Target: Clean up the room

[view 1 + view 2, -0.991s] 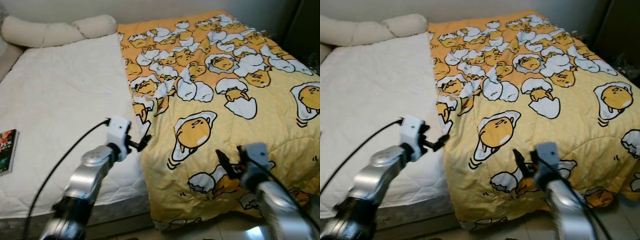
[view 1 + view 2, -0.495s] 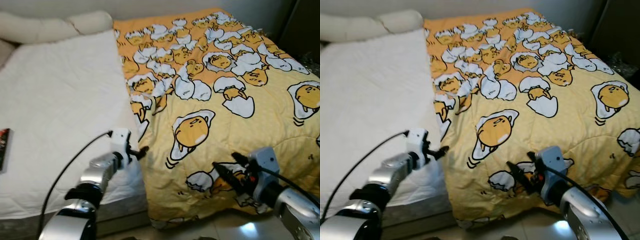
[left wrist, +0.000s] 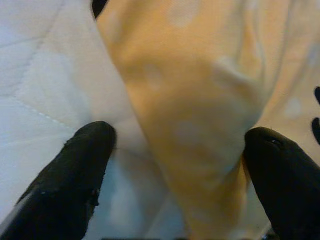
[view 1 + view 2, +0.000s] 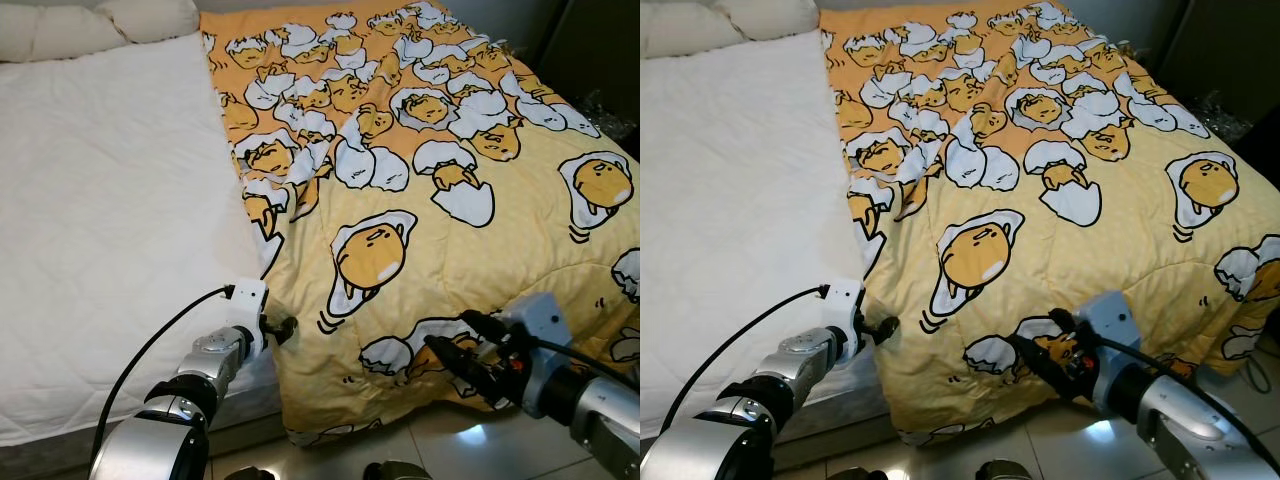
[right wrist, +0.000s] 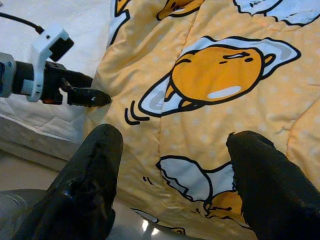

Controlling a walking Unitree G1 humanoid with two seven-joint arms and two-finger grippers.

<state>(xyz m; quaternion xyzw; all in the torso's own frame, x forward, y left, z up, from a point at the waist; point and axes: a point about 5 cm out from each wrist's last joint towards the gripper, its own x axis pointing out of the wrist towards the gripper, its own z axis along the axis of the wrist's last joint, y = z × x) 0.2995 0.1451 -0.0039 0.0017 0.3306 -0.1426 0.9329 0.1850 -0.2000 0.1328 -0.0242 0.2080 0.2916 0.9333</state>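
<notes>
Looking down from the head camera at a bed (image 4: 110, 250) that fills most of the frame. A white quilted mattress takes the left half. A yellow blanket (image 4: 420, 200) printed with cartoon eggs covers the right half, from the top centre of the frame down to the lower right, where its edge hangs over the foot of the bed toward the tiled floor (image 4: 440, 455). A pale pillow (image 4: 90, 20) lies in the upper left corner.

The left gripper (image 4: 285, 327) sits at lower centre-left, at the blanket's left edge where yellow cloth meets white mattress. In the left wrist view its jaws stand wide apart, with a raised fold of the blanket between the two fingers (image 3: 75, 170); they have not closed on it. A black cable (image 4: 160, 350) trails back from this arm.

The right gripper (image 4: 455, 345) is at lower right, over the blanket near the foot of the bed. Its jaws are also spread wide and hold nothing, with egg-printed cloth showing between them in the right wrist view.
</notes>
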